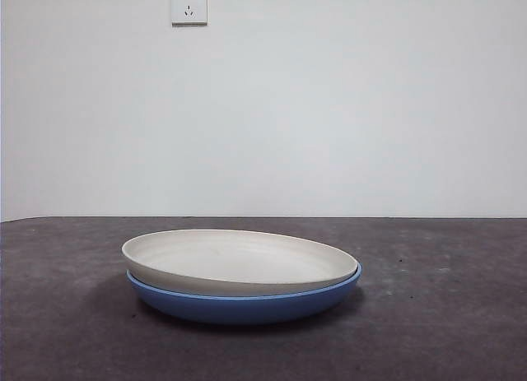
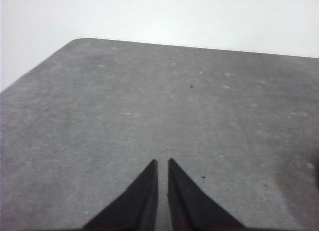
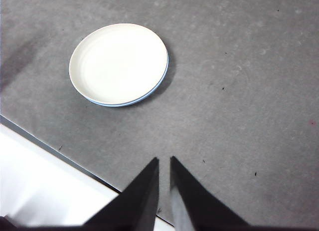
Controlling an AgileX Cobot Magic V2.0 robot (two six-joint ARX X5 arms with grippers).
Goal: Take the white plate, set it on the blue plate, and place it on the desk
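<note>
The white plate [image 1: 235, 260] already sits nested in the blue plate [image 1: 247, 303] on the desk [image 1: 445, 315], well beyond the right gripper [image 3: 163, 160]. Both it and the left gripper [image 2: 162, 161] are nearly closed and empty, so little seems left.

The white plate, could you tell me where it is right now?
In the front view the white plate sits nested on the blue plate, left of centre on the desk.

The left gripper [image 2: 162, 163] hangs in the air, its jaws nearly together, gripping nothing. The right gripper [image 3: 164, 161] hangs likewise, jaws nearly closed and empty.
</note>
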